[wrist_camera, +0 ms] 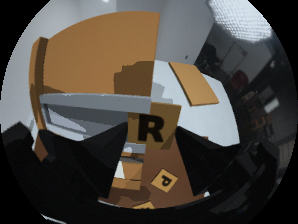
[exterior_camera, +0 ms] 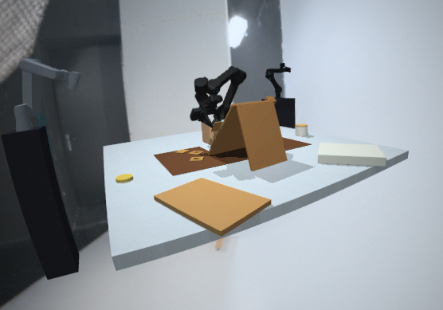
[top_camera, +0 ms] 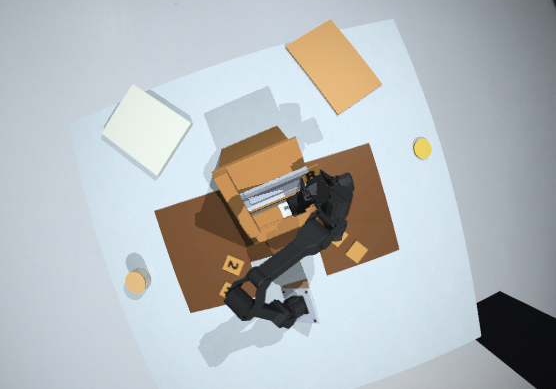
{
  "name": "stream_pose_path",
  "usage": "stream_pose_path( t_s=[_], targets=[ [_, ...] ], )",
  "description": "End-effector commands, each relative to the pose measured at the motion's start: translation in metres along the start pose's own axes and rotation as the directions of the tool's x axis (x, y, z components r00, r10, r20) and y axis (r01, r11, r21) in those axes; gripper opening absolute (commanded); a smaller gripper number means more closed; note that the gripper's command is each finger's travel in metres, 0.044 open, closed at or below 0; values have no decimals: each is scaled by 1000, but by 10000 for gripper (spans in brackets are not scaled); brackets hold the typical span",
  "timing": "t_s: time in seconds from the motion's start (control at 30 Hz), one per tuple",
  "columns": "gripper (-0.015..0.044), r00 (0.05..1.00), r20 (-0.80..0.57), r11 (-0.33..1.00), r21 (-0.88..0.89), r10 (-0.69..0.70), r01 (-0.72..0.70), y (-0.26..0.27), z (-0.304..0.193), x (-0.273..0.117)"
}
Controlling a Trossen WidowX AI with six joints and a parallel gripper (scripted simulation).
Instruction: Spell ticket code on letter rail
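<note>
A square wooden tile lettered R [top_camera: 311,173] [exterior_camera: 216,127] [wrist_camera: 154,126] is between the two fingers of the black gripper [top_camera: 306,184] [exterior_camera: 217,123] [wrist_camera: 152,128], which stand a bit over half open and have hold of it. The tile is at the end of the pale gray rail [top_camera: 275,188] [wrist_camera: 100,101] on the sloping wooden board [top_camera: 265,163] [exterior_camera: 263,136] [wrist_camera: 100,55]; whether it has entered the rail, I cannot tell. The top view shows one white ticket [top_camera: 285,210] on the board, partly covered by the gripper; the exterior view shows only the board's plain back and side. The wrist view makes the R clear and shows a tile lettered P [wrist_camera: 164,180]. Loose tiles on the brown mat number three in the exterior view, but two on that side from above, where the arm gets in the way. Across the board, the top view adds two more, one a 2 [top_camera: 233,265], the other partly hidden. Farther out on the counter [top_camera: 395,296] [exterior_camera: 139,224] are one yellow disc [top_camera: 423,149] [exterior_camera: 124,178], one orange slab [top_camera: 334,67] [exterior_camera: 213,206] [wrist_camera: 194,84], one cream block [top_camera: 146,130] [exterior_camera: 351,154] and one orange-topped tub [top_camera: 135,282] [exterior_camera: 301,130].
</note>
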State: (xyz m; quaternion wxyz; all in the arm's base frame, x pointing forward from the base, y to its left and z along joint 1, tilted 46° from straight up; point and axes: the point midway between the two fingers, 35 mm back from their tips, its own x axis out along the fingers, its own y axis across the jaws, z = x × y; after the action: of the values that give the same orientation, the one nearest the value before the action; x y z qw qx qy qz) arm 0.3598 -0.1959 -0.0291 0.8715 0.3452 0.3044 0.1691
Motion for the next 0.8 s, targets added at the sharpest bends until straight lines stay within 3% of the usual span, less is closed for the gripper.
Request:
stream_pose_path(
  t_s=[0.0, 0.77],
  targets=[
    [0, 1000, 2, 1000, -2, -3, 3, 3, 1, -1],
    [0, 1000, 2, 1000, -1, -3, 3, 15, 1, -1]
  ],
)
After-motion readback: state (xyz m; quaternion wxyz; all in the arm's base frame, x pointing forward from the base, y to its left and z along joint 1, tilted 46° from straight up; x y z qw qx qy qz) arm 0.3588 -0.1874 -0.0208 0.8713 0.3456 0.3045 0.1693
